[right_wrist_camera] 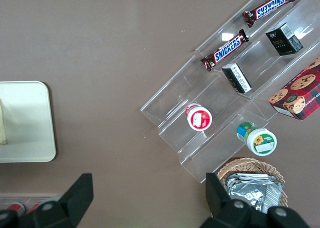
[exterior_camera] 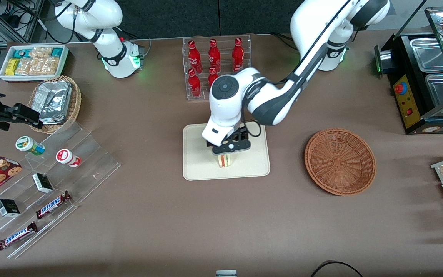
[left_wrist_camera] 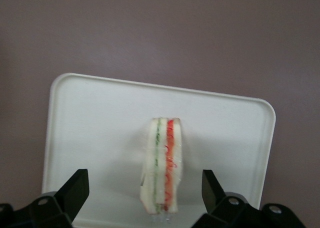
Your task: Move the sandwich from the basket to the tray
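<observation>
The sandwich (exterior_camera: 224,161) stands on its edge on the cream tray (exterior_camera: 198,169), with red and green filling stripes showing in the left wrist view (left_wrist_camera: 162,163). My left gripper (exterior_camera: 227,151) hovers just above it, open. Its two black fingers (left_wrist_camera: 75,190) stand wide apart on either side of the sandwich (left_wrist_camera: 162,163), with a clear gap to the bread on both sides. Bare tray surface (left_wrist_camera: 100,133) surrounds the wedge. The reddish-brown basket (exterior_camera: 340,161) sits empty beside the tray, toward the working arm's end of the table.
A clear rack of red bottles (exterior_camera: 215,61) stands farther from the front camera than the tray. Toward the parked arm's end are an acrylic stand with snack bars and cups (exterior_camera: 48,181), a tan basket of foil packets (exterior_camera: 56,102) and a white snack bin (exterior_camera: 33,61). A black display case (exterior_camera: 425,77) stands toward the working arm's end.
</observation>
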Robot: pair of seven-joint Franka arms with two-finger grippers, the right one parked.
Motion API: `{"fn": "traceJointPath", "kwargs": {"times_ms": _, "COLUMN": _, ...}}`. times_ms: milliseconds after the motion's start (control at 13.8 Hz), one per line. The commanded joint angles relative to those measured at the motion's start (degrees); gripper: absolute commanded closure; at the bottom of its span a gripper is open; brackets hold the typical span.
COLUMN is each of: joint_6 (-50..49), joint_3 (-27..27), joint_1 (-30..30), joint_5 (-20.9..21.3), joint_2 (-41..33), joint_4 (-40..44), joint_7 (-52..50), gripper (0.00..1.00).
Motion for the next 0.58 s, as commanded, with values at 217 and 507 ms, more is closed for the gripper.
{"fn": "traceJointPath", "kwargs": {"times_ms": 217, "joint_6": -14.5, "joint_3": 9.2, "joint_1": 0.0, "joint_5": -6.8, "joint_2": -10.8, "joint_4": 1.7, "joint_7": -0.2, "gripper": 0.01}}
{"fn": "traceJointPath", "kwargs": {"times_ms": 507, "joint_6": -23.9, "joint_3": 16.1, "joint_1": 1.6, "joint_5": -10.7, "joint_2": -13.7, "joint_4": 6.2, "joint_7": 7.8, "gripper": 0.01}}
